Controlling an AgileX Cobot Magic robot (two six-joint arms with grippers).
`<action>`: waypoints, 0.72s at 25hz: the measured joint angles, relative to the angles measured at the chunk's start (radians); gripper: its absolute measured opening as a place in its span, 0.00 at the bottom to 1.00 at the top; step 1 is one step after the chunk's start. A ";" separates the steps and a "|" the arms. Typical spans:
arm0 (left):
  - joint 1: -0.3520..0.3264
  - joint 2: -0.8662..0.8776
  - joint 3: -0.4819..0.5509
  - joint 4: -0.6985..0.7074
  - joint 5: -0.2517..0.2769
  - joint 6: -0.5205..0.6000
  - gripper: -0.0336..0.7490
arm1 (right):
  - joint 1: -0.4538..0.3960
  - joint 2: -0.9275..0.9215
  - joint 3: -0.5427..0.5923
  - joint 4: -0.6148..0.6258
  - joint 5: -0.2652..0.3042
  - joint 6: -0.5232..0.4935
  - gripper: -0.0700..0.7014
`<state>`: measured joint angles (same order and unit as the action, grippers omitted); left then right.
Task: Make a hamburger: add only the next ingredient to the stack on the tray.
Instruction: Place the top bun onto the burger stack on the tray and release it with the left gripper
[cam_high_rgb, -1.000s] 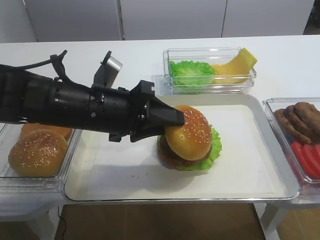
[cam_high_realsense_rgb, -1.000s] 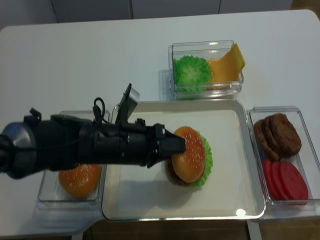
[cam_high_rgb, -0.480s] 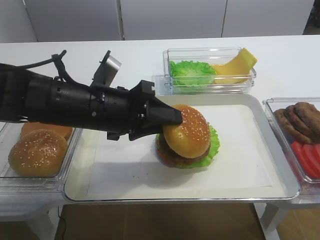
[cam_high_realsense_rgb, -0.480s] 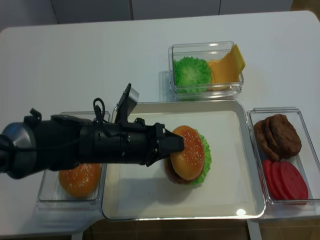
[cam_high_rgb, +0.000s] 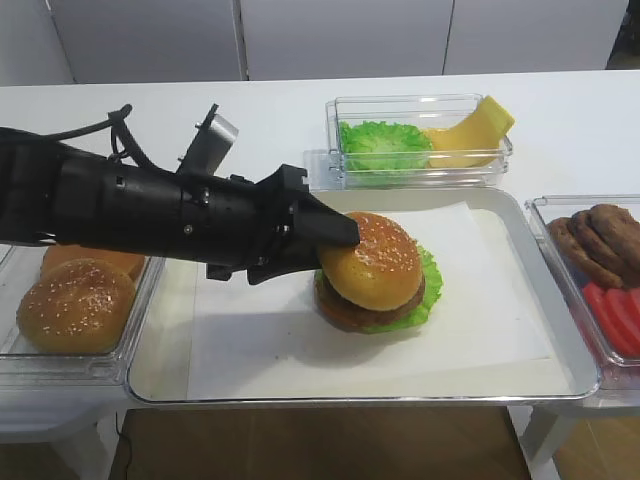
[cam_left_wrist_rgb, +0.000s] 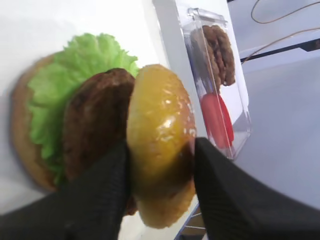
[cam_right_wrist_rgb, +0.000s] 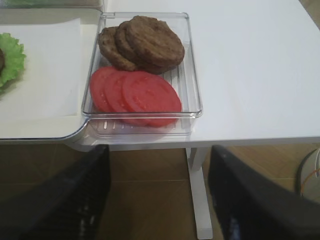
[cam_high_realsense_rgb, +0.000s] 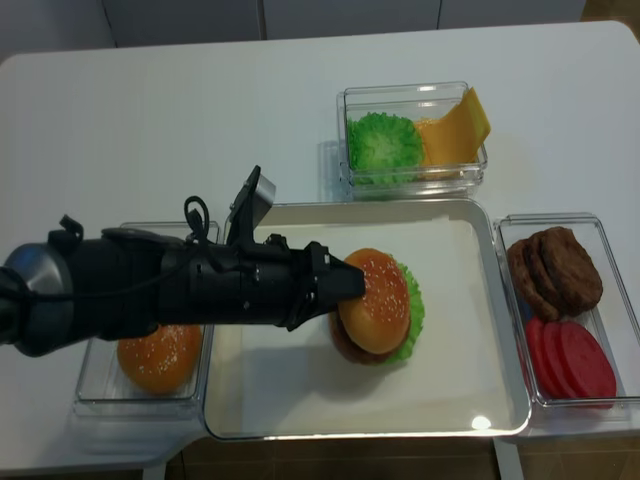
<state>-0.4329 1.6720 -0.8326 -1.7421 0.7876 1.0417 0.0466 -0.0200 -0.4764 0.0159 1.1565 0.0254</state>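
The sesame bun top lies on the stack of brown patty and green lettuce in the middle of the silver tray. My left gripper reaches in from the left. In the left wrist view its two black fingers press against both sides of the bun top, which leans over the patty. My right gripper hangs open with nothing in it, off the table's front edge, in front of the bin of patties and tomato.
A clear bin of sesame buns stands left of the tray, under my left arm. A bin with lettuce and cheese is behind the tray. The bin of loose patties and tomato slices is on the right.
The bun top has settled lower and flatter onto the patty. The burger and the paper liner have shifted a little on the tray. The left arm has barely moved.
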 joint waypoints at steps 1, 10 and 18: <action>0.000 0.000 0.000 0.000 -0.005 0.000 0.50 | 0.000 0.000 0.000 0.000 0.000 0.000 0.70; 0.000 0.000 0.000 0.000 -0.019 0.000 0.68 | 0.000 0.000 0.000 0.000 0.000 0.000 0.70; 0.000 0.000 0.000 0.000 -0.053 0.000 0.85 | 0.000 0.000 0.000 0.000 0.000 -0.004 0.70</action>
<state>-0.4329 1.6720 -0.8326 -1.7421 0.7347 1.0417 0.0466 -0.0200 -0.4764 0.0159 1.1565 0.0218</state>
